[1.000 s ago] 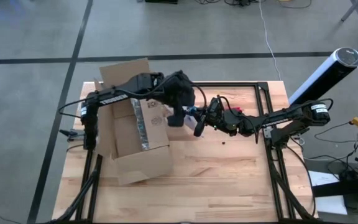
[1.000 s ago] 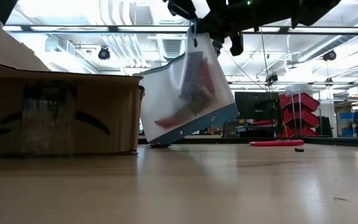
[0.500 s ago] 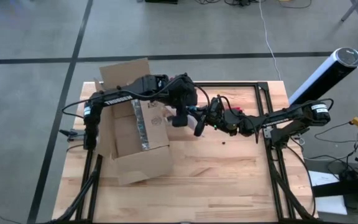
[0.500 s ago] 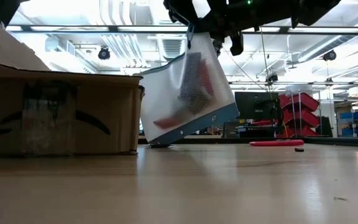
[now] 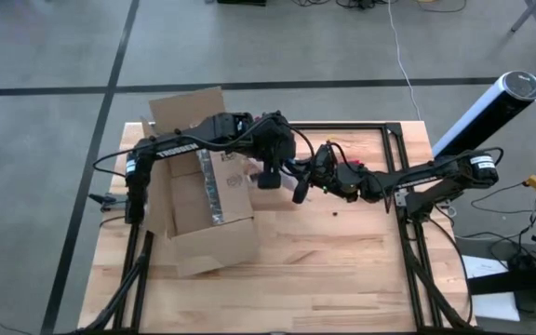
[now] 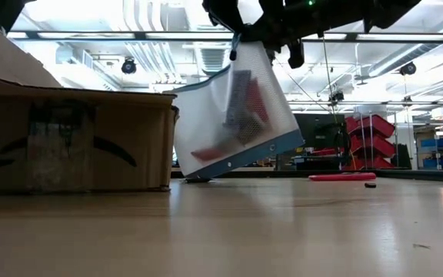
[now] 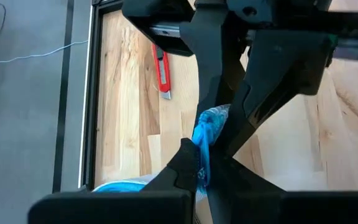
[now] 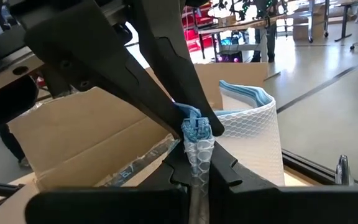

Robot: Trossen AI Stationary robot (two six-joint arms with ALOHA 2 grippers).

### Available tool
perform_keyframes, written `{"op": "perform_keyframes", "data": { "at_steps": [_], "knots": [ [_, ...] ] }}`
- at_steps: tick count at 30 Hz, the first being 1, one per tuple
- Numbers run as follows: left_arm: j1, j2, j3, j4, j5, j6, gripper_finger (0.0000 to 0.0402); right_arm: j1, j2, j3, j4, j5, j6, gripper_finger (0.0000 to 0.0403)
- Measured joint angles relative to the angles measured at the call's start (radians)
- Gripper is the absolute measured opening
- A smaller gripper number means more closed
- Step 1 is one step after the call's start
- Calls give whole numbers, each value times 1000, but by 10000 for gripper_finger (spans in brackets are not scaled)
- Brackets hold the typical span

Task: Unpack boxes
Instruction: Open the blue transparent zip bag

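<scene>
An open brown cardboard box stands at the table's left, its side wall large in the low view. Just right of it hangs a clear mesh-lined pouch with a blue edge, with red and dark items inside. My left gripper and my right gripper meet above it, both shut on its top. The pouch tilts, and its lower corner seems to rest on the table beside the box. My left gripper pinches the pouch's bunched blue top edge between its two fingers, coming from the box side and slanting down. The pouch hangs below the fingers. My right gripper pinches the same gathered top, on the mesh just beside the blue edge, coming from the table's right. Its fingertips stand against the left gripper's fingers. The pouch hangs tilted beneath.
A small red tool lies on the wood beyond the grippers, toward the far right. A small dark bit sits near it. A black frame borders the table top. Bare wood lies toward the near edge.
My left gripper has shifted a little toward the right gripper. The pouch's lower blue edge has swung slightly toward the table's right, while its lower corner has stayed by the box.
</scene>
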Motion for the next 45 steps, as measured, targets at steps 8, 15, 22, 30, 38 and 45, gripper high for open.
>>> {"op": "perform_keyframes", "data": {
  "at_steps": [8, 15, 22, 30, 38, 45],
  "knots": [
    [2, -3, 4, -16, -7, 14, 1, 2, -97, -1, -89, -11, -9, 0],
    [3, -4, 3, -21, -19, 21, 0, 2, -161, -1, -128, -7, 0, 0],
    [19, -2, -5, -159, -79, 34, 1, 2, -236, 2, -125, 8, -22, 0],
    [42, -6, -2, -109, -69, 33, 1, 2, -281, 1, -256, -73, 20, 0],
    [42, -6, 0, -37, -29, 23, 1, 1, -229, 0, -292, -79, 121, 0],
    [40, -6, 0, -22, 2, 4, 1, -5, -213, 0, -271, -79, 123, 0]
  ]
}}
